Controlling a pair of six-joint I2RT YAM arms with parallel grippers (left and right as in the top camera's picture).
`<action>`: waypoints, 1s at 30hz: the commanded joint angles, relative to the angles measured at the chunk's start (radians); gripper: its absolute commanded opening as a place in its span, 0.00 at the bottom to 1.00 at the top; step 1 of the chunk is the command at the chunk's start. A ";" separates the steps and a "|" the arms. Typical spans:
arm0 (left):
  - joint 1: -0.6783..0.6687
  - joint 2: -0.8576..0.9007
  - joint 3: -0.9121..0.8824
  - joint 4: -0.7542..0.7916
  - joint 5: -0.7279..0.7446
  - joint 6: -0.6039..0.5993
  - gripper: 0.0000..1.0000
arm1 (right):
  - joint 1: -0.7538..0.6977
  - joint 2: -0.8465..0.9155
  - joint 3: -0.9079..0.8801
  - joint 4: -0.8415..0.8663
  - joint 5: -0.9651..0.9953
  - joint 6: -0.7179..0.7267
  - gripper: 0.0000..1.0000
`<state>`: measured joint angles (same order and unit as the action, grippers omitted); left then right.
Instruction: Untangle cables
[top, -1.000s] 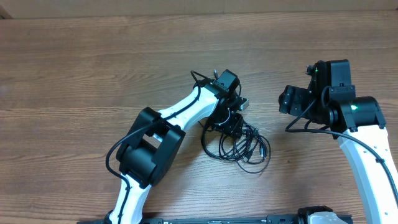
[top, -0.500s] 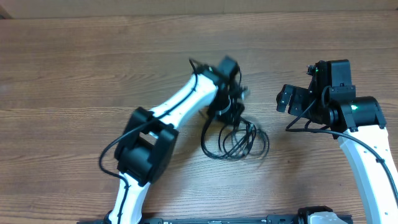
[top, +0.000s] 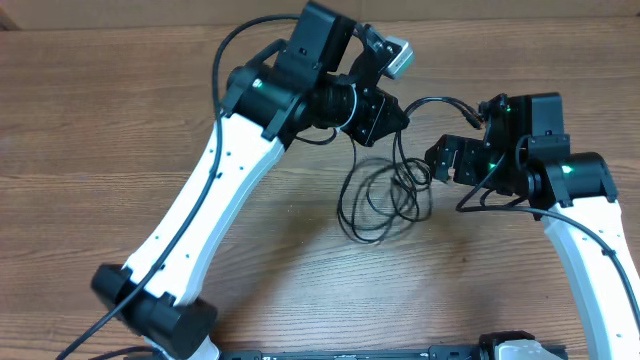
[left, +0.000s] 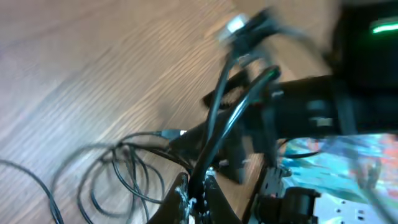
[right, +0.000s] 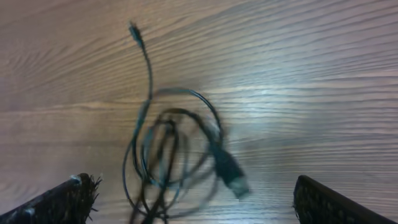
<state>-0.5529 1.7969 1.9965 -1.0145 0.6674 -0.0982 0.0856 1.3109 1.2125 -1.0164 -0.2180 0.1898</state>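
Note:
The cables (top: 378, 192) are thin black wires hanging in tangled loops below my raised left gripper (top: 393, 113). In the left wrist view that gripper (left: 198, 190) is shut on two black strands, one of which runs up to a blurred plug tip (left: 239, 25); the loose loops (left: 121, 177) lie to its left over the wood. A strand with a plug (top: 455, 101) reaches toward my right arm. My right gripper (top: 440, 160) stands open beside the loops. In the right wrist view the loops (right: 165, 155) and a larger plug (right: 231, 174) sway between its wide-apart fingers (right: 68, 196).
The brown wooden table (top: 120, 130) fills the view. My left arm (top: 215, 190) stretches diagonally across its left half, and my right arm (top: 580, 220) stands at the right edge. Thicker black cords run along both arms.
My left gripper has shut on two cable strands and lifted up and away, pulling the coil off the table into hanging loops. The right gripper has opened wider and edged left toward them.

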 joint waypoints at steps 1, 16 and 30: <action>0.010 -0.070 0.011 0.050 0.039 0.016 0.04 | -0.003 0.035 0.024 0.004 -0.113 -0.017 1.00; 0.011 -0.158 0.011 0.162 -0.095 -0.014 0.04 | -0.003 0.093 0.024 -0.133 -0.198 -0.014 0.96; 0.018 -0.155 0.011 0.108 -0.762 -0.243 0.04 | -0.003 0.101 0.024 -0.091 -0.017 -0.017 1.00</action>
<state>-0.5468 1.6604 1.9965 -0.8978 0.2199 -0.1974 0.0856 1.4094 1.2125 -1.1183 -0.3202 0.1818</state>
